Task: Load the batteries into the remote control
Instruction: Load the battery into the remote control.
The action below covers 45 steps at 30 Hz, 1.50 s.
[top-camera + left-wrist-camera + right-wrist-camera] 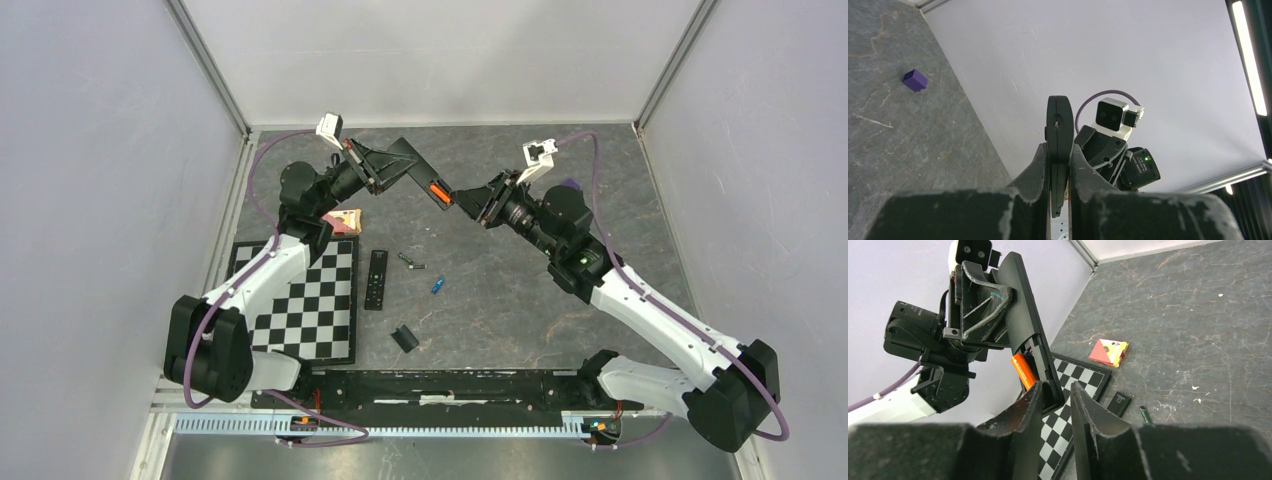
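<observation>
My left gripper (392, 162) is shut on the black remote control (415, 170) and holds it in the air at the back, battery bay open; it grips the remote (1059, 130) edge-on. The orange battery (1023, 371) lies slanted in the bay of the remote (1020, 310) and also shows in the top view (438, 193). My right gripper (462, 198) is narrowly open, its fingertips (1056, 386) straddling the remote's lower end, the left finger (1034, 395) against the battery's lower end. The blue battery (437, 286) lies on the table.
A twin black remote (375, 278) and a small green item (410, 263) lie mid-table. The black cover (404, 338) lies nearer the bases. A checkerboard (310, 300), a red card box (345, 222) and a purple block (914, 80) are also there.
</observation>
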Tool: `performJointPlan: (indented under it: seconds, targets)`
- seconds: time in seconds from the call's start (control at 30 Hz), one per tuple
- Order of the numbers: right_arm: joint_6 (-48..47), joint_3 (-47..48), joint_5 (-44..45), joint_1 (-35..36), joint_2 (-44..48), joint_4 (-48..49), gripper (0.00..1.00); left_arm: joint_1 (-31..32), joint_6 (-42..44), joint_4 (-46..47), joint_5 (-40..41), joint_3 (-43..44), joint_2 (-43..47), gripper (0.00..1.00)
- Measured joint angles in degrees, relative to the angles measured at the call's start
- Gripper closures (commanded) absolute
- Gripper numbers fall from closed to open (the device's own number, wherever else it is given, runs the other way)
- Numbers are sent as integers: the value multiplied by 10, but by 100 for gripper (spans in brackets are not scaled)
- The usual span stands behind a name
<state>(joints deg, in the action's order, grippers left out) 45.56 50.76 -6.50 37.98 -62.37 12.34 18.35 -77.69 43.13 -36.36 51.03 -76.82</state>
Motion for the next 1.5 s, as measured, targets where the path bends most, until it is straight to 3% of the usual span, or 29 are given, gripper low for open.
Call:
performJointPlan:
  seconds: [0.9,1.2,1.37,1.5]
  targets:
    - [-88,19,-28,-3,-25,-31,60,0,23,-44,18,-17,18,98]
    - [-76,59,9,-2,-20,-107,39,0,37,-42,18,-17,26,98]
    - [-43,61,18,-1,3,-120,11,0,42,-21,18,-21,31,98]
    - [12,60,8,-1,7,-109,3,0,43,-8,18,-33,31,98]
